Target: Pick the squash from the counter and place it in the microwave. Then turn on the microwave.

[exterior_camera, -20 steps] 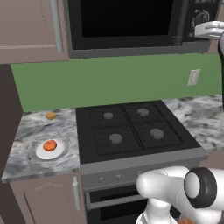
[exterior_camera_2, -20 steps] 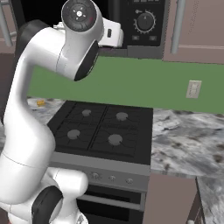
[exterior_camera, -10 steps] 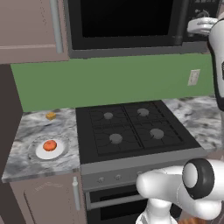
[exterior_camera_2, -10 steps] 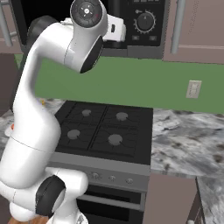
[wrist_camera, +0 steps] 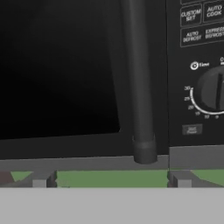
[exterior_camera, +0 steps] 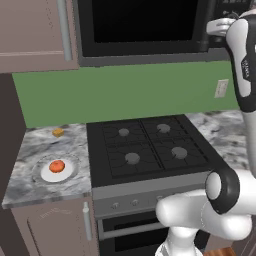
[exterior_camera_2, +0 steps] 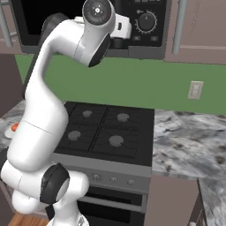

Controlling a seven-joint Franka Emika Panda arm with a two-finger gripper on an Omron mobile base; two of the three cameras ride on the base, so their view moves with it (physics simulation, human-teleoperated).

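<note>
A: Where's the gripper [wrist_camera: 111, 180]?
B: Up at the microwave [exterior_camera: 145, 30], jaws wide apart, nothing between them, facing the door handle [wrist_camera: 138, 83] beside the dial [wrist_camera: 213, 91].
A: And the squash [exterior_camera: 57, 166]?
B: On a white plate [exterior_camera: 44, 174] on the counter [exterior_camera: 30, 150], left of the stove [exterior_camera: 150, 152].

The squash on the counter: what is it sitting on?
The squash rests on a small white plate on the marbled counter, left of the stove. The counter directly beneath the plate is covered.
</note>
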